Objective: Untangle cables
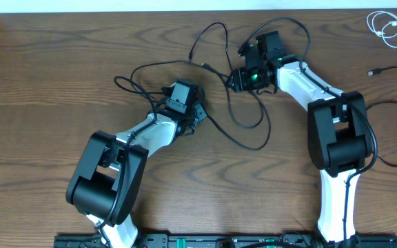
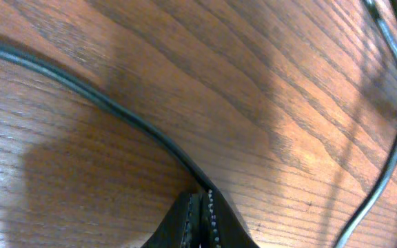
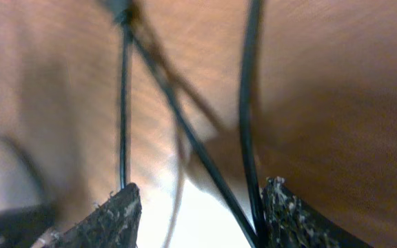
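Black cables point(image 1: 212, 26) lie tangled in the middle of the wood table point(image 1: 47, 83), between both arms. We see the left gripper point(image 2: 202, 203) clenched on one black strand point(image 2: 81, 86), tips pressed together on it. The right gripper point(image 3: 198, 200) is spread wide, gripping nothing, with several black strands running between its fingers point(image 3: 116, 210). The white cable point(image 1: 391, 26) is coiled at the far right corner, well apart.
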Controlling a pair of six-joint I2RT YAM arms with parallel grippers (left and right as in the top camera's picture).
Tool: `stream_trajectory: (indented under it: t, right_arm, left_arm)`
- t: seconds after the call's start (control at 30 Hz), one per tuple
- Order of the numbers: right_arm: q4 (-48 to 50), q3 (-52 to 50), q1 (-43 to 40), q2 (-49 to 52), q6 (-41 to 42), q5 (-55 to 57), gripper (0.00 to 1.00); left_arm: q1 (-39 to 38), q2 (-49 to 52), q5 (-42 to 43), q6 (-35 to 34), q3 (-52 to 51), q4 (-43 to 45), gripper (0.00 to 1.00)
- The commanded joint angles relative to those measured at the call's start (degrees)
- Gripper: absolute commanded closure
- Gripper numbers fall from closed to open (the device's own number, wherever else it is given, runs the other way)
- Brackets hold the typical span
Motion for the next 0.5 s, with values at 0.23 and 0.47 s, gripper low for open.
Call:
stream_trajectory:
  t: [0.23,0.47]
  right_arm:
    - [-10.25,-1.31,4.7,1.66,-7.98,-6.51,0.37]
    - [-11.39,-1.31,7.69,1.66,-8.74,-7.63,0.36]
  left_arm:
    - [-0.2,1.9,4.24,0.98,-1.4,4.0,0.93]
    - [-0.17,1.9,4.2,-0.72,-1.4,4.42,0.93]
